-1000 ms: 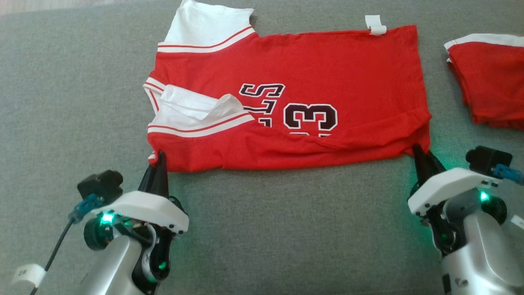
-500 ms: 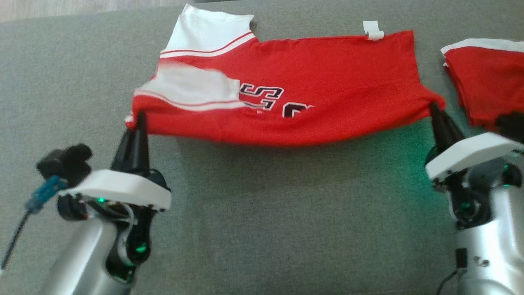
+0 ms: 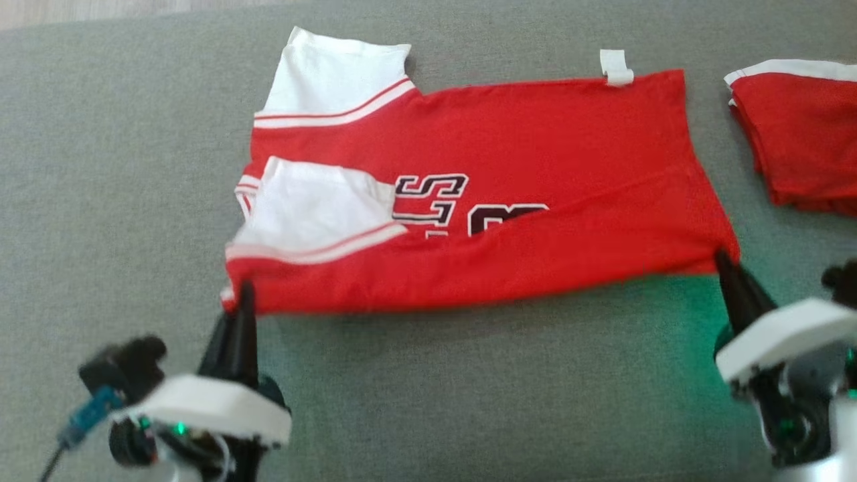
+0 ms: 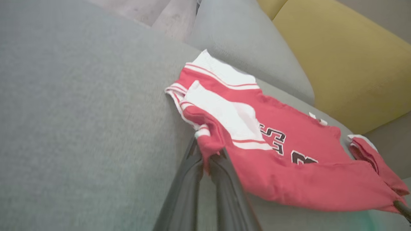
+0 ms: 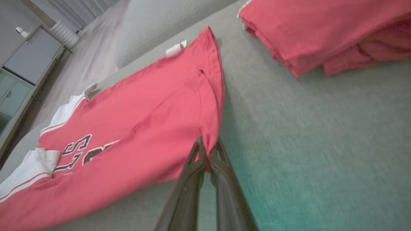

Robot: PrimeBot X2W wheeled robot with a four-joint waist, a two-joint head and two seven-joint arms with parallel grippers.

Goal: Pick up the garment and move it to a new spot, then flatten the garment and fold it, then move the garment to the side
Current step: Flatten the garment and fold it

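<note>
Both corners are pinched here: the left tool [image 3: 245, 294] is clamped tight on the near sleeve-end corner of the red jersey [image 3: 535, 140], and the right tool [image 3: 723, 260] is nipped just as tight on the near hem corner. The near edge hangs lifted between them while the far half lies on the grey sofa seat [image 3: 114, 187]. Risky bit, I'd say: each grip has only a sliver of cloth, so a hard pull apart could slip one corner free and drop that edge crooked. The white sleeve [image 3: 315, 211] lies flapped over the chest and could bunch inside a fold. And the folded red pile [image 3: 803, 140] sits near the right tool, easy to snag. The seat fabric looks soft and grippy. There's a yellow backrest [image 4: 346, 54] behind, and a pale cabinet [image 5: 22, 61] off across the room.
</note>
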